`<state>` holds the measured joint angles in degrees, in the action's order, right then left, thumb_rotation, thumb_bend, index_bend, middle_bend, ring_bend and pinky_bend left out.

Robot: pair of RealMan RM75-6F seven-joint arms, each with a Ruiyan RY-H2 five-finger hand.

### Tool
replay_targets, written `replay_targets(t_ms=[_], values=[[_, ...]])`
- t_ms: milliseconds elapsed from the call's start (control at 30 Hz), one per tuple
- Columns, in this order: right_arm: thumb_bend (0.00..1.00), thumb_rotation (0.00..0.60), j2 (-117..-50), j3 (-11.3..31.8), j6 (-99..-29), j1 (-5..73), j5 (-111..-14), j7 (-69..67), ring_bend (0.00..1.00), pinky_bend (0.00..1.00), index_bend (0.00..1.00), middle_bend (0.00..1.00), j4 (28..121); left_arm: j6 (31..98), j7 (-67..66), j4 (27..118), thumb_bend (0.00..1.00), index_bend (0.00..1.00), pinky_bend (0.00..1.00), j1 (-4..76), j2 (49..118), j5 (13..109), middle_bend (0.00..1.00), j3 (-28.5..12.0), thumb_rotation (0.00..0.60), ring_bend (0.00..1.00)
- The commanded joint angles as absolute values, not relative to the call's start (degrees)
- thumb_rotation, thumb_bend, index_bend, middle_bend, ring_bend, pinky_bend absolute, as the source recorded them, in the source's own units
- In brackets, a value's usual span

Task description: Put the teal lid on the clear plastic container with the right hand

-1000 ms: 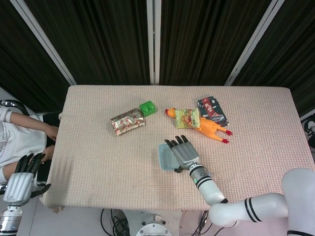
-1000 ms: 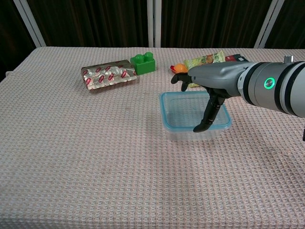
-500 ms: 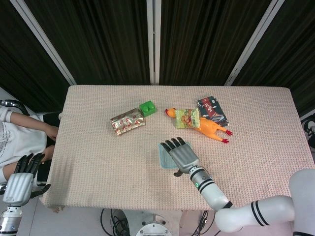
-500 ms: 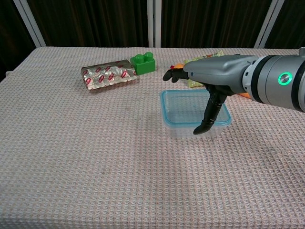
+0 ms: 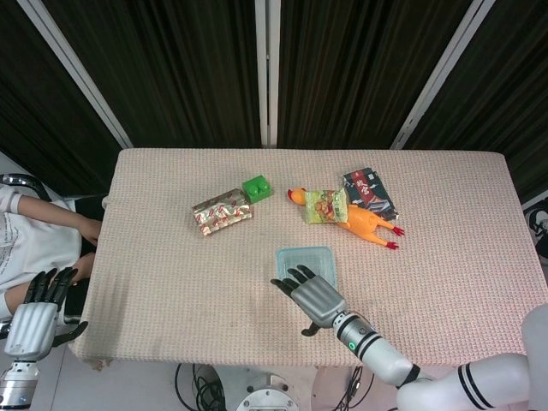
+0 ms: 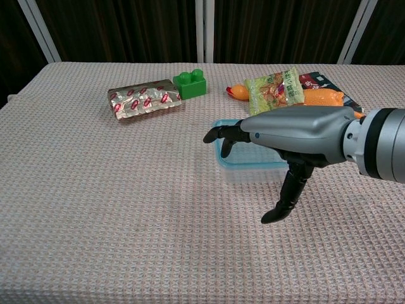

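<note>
We see the right hand (image 5: 312, 297) held over the table (image 5: 154, 282), near its front edge, with the fingers (image 6: 223, 133) stretched forward and a little apart and the thumb hanging down; it holds nothing. In the chest view the fingertips reach over the near left corner of the clear plastic container (image 5: 306, 260), but we cannot tell if they touch it. The teal lid (image 6: 253, 157) sits on top of the container, and its rim shows around the box, which stands a little right of the table's middle.

Just beyond the box lie a rubber chicken toy (image 5: 364, 223) and, resting on it, a green snack packet (image 5: 325, 205) with printed pictures; its writing is too small to read. Just right of them is a dark packet (image 5: 370, 190) with red and white print, also not readable. To the far left we find a silver foil packet with red marks (image 5: 222, 211) and, touching its right end, a green building brick (image 5: 257, 187).

The left hand (image 5: 36, 312) hangs outside the table's near left corner, fingers straight and slightly apart, empty. Beside it, at the left edge, part of a person in a white shirt (image 5: 21, 235) is visible. The left and near parts of the cloth are bare, as is the right side beyond the chicken.
</note>
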<state>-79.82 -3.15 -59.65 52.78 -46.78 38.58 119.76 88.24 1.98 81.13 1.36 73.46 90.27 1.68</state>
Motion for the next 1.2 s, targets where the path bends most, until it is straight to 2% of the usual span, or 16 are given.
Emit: replay_targets(t_ms=[33,900,1200], values=[[0.02,0.6,-79.5,-3.7,-59.6,52.4,-47.2,38.8,0.0,0.0,0.0,0.18,120.1,88.2,1.9,81.2,0.14,0.07,0.0,1.4,73.4,90.3,0.07,1.7,0.6,0.0],[0.03,0.6,-81.1,-4.7,-59.6,51.7,-44.5,41.1,0.0,0.0,0.0,0.19,118.1,87.5,2.1,80.8,0.14,0.06,0.0,1.6,73.7,90.2,0.07,1.6,0.6,0.0],[0.04,0.6,-78.3,-1.3,-62.4,50.5,-48.1,37.9,0.0,0.0,0.0,0.18,119.6,87.9,2.3,80.8,0.14,0.06,0.0,1.6,73.6,90.5,0.07,1.6,0.6,0.0]])
